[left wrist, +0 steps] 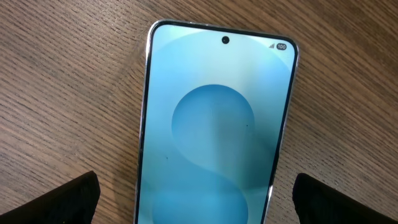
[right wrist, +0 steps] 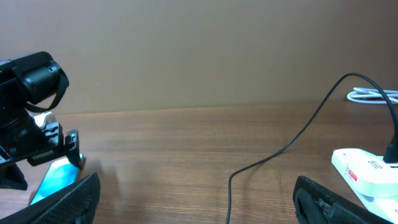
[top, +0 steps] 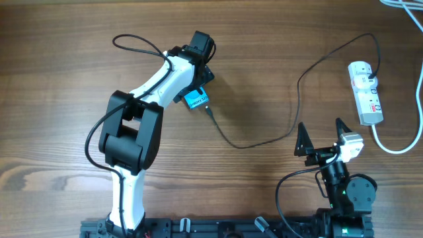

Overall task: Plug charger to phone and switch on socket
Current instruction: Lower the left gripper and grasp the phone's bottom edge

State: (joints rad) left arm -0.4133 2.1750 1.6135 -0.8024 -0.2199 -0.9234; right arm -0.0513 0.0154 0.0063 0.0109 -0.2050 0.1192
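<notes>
The phone lies flat on the wooden table with its teal-blue screen up and fills the left wrist view. My left gripper is open just above it, one finger on each side of the phone, with table showing in both gaps. The charger's black cable runs from the socket in a loop, and its tip lies at the phone's near end; I cannot tell if it is plugged in. My right gripper is open and empty, between the phone and the socket.
The socket's thick white cord curves off at the right edge. More white cord lies at the far right corner. In the right wrist view I see the cable, the socket and the left arm's head.
</notes>
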